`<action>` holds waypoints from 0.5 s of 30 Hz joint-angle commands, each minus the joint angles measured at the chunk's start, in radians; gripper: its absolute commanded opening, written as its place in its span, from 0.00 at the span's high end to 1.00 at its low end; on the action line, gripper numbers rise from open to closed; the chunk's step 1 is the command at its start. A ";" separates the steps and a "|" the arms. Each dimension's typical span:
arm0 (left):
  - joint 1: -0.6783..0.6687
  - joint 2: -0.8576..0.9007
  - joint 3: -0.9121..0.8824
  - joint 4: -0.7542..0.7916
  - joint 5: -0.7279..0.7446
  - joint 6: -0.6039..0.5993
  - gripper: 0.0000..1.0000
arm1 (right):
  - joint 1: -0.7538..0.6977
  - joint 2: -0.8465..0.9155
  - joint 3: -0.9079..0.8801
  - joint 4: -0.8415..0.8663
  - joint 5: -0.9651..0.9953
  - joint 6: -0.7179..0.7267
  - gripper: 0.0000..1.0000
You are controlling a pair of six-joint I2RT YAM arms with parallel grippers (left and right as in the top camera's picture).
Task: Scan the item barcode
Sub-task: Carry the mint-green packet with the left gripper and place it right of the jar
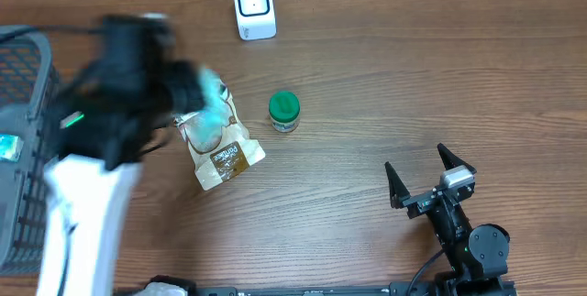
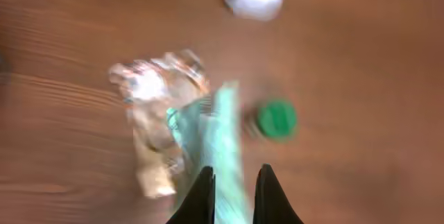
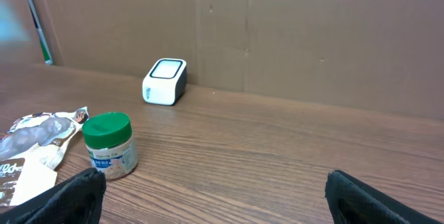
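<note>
While the blurred left gripper (image 2: 236, 174) clenches a thin teal packet (image 2: 225, 127) between its jaws over a clear-and-brown snack pouch (image 1: 223, 154), a white box scanner (image 1: 254, 7), a green-lidded jar (image 1: 284, 111) and the wide-spread, empty right gripper (image 1: 415, 160) sit rightward.

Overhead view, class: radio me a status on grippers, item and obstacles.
Left gripper shut on teal packet. Right gripper open, empty. Jar, bag nearby; scanner uncovered.

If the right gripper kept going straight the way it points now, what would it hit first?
Likely nothing on the table. From the right gripper, the green-lidded jar and the white scanner both sit left of its line, so the cardboard wall behind would come first, though depth is unclear.
</note>
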 commanded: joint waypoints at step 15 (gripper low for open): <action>-0.359 0.351 -0.020 0.174 -0.118 -0.051 0.96 | -0.002 -0.008 -0.011 0.005 -0.005 0.006 0.00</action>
